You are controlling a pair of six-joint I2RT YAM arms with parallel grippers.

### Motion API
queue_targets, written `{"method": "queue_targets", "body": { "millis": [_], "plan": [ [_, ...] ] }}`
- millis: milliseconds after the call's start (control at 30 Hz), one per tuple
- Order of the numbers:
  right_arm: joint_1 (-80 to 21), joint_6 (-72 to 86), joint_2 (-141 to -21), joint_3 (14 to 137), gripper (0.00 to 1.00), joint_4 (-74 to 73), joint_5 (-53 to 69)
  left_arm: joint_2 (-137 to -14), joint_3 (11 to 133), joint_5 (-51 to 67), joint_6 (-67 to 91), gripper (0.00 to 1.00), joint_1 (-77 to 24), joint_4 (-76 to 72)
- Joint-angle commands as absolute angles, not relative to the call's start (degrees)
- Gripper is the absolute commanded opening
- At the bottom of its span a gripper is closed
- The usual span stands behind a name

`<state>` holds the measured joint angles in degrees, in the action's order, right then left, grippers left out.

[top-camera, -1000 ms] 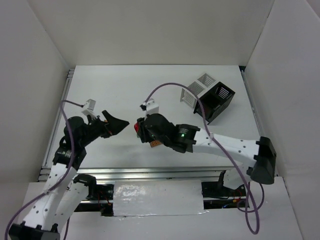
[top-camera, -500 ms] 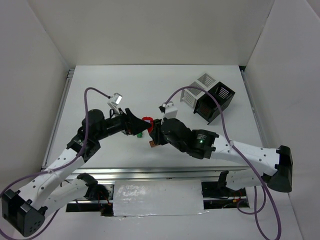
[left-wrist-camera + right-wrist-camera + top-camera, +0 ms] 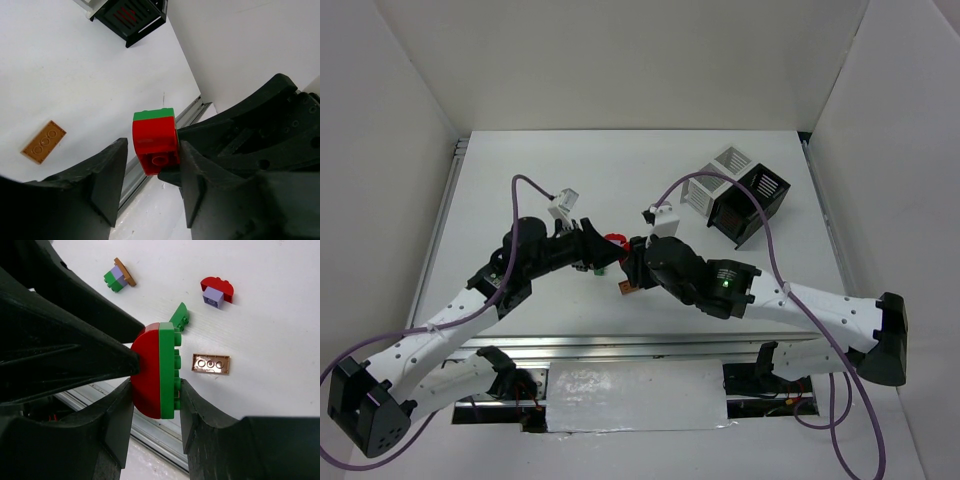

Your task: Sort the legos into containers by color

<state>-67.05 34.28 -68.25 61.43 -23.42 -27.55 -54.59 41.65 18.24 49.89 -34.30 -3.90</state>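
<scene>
Across the top view, a smooth matte white tabletop (image 3: 520,170), boxed in by plain white panels (image 3: 620,60). Reaching up from the bottom edge, a left arm (image 3: 440,330) and a right arm (image 3: 820,310), white shells with black joints, tips meeting just left of the frame's centre.

In the upper right of that view, two slatted cube containers touching side by side: a white slatted box (image 3: 720,172) and, to its right, a black slatted box (image 3: 758,200).

Right gripper (image 3: 156,410): black moulded plastic, clenched on a two-coloured brick (image 3: 157,372) at the centre of the right wrist view. One finger pressed against the glossy rounded red half, the other against the studded green half. Brick held off the table.

Left gripper (image 3: 152,175): broad black wedge-shaped fingers spread apart in the left wrist view, bracketing the lower part of the same brick without clamping it. Thin gap on the left side; contact on the right side too close to tell. In the right wrist view, one pointed left fingertip touching the red dome.

Loose on the tabletop in the right wrist view, all well apart from the boxes:
- Right of the held brick, a flat orange-brown plate (image 3: 211,363), underside up, three round sockets in a row.
- In the upper right, a red arched piece (image 3: 217,285) joined to a small lilac block.
- Near the top, left of centre, a small tilted stack of green, lilac and orange-brown pieces (image 3: 118,277).
- Just above the held brick, a thin green piece (image 3: 179,316), partly hidden behind it.
</scene>
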Motion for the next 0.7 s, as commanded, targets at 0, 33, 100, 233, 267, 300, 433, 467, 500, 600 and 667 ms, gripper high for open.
{"method": "queue_targets", "body": {
  "millis": [0, 33, 100, 233, 267, 300, 433, 467, 500, 600, 667],
  "plan": [
    [-67.41, 35.07, -67.94, 62.31, 0.0, -22.15, -30.14, -54.67, 43.33, 19.51, 50.36, 0.56, -34.72, -8.08],
    [-67.24, 35.07, -68.55, 62.58, 0.0, -22.06, -30.49, -54.84, 42.98, 19.86, 50.54, 0.48, -34.72, -8.52],
    [-67.24, 35.16, -69.17, 62.84, 0.0, -21.71, -30.59, -55.11, 42.63, 21.09, 50.97, 0.42, -34.72, -9.84],
    [-67.24, 35.24, -69.96, 62.93, 0.0, -20.83, -29.97, -56.77, 42.71, 22.59, 51.24, 0.03, -34.72, -10.72],
    [-67.32, 35.24, -69.87, 62.76, 0.0, -20.05, -29.8, -56.86, 42.89, 22.85, 51.24, 0.0, -34.72, -10.81],
    [-67.24, 35.24, -69.44, 62.23, 0.0, -19.69, -29.71, -56.95, 42.89, 22.85, 51.33, 0.0, -34.72, -10.9],
    [-67.24, 34.98, -67.94, 60.3, 0.36, -17.76, -28.31, -55.9, 42.63, 21.71, 50.8, 0.0, -34.72, -10.9],
    [-67.24, 34.72, -67.59, 59.86, 0.64, -16.62, -27.26, -55.55, 42.63, 21.27, 50.37, 0.0, -34.72, -10.72],
    [-67.15, 34.72, -66.72, 58.72, 0.87, -16.0, -26.64, -54.76, 42.54, 20.57, 50.1, 0.0, -34.72, -10.55],
    [-65.4, 33.14, -64.79, 56.96, 1.0, -14.24, -19.8, -53.53, 42.71, 19.34, 48.78, 0.0, -34.72, -9.41],
    [-63.04, 31.39, -63.2, 55.73, 1.0, -13.1, -14.88, -53.09, 42.98, 18.99, 47.12, 0.0, -34.72, -8.18]
  ]
}}
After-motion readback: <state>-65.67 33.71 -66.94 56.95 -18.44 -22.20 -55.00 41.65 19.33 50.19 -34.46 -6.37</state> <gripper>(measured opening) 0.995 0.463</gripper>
